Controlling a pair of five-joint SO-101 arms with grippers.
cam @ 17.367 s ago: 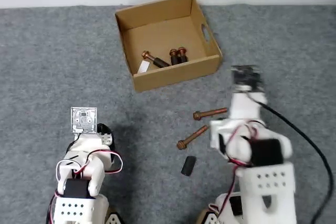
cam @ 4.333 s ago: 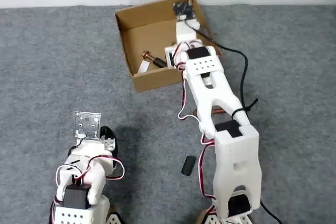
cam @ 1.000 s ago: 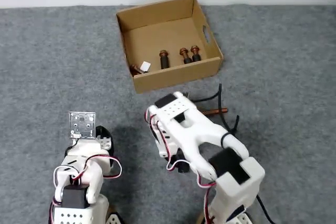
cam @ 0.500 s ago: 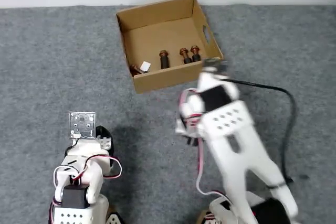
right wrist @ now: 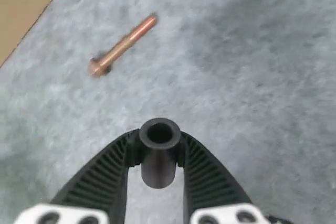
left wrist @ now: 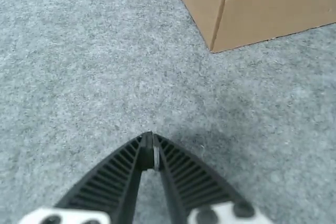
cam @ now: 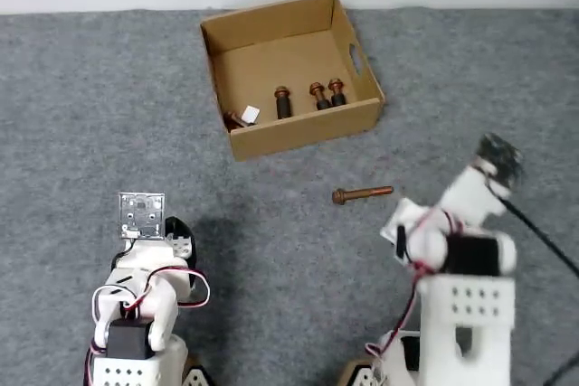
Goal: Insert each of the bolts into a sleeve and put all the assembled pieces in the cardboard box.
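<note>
Pinching a black sleeve (right wrist: pixel 157 174) in the right tool (right wrist: pixel 159 141), ribbed fingers (right wrist: pixel 113 166) clamped on either side of it, with the open bore turned toward the wrist camera. Poised over bare grey surface (right wrist: pixel 273 77).

Spotting one loose copper bolt (right wrist: pixel 124 44) beyond the sleeve, flat on the surface and apart from the tool, flanged head toward a corner of the cardboard box (right wrist: pixel 23 1).

Switching to the high view: bolt (cam: pixel 362 193) lying between the cardboard box (cam: pixel 303 135) and the right arm (cam: pixel 457 264), head pointing toward the left arm's side, near the box's front wall but not touching it.

Over to the left tool (left wrist: pixel 148 149): pressed together, tips meeting, nothing between them, low over the surface and short of the box's near corner. From above, left arm (cam: pixel 145 268) sitting at the near edge of the surface, well apart from the bolt.

Looking inside the box: three bolted sleeves (cam: pixel 317 95) standing in a row near the front wall, copper heads up. Also a fourth piece (cam: pixel 237 119), dark, on its side in the front corner, right beside a small white scrap (cam: pixel 250 114).
</note>
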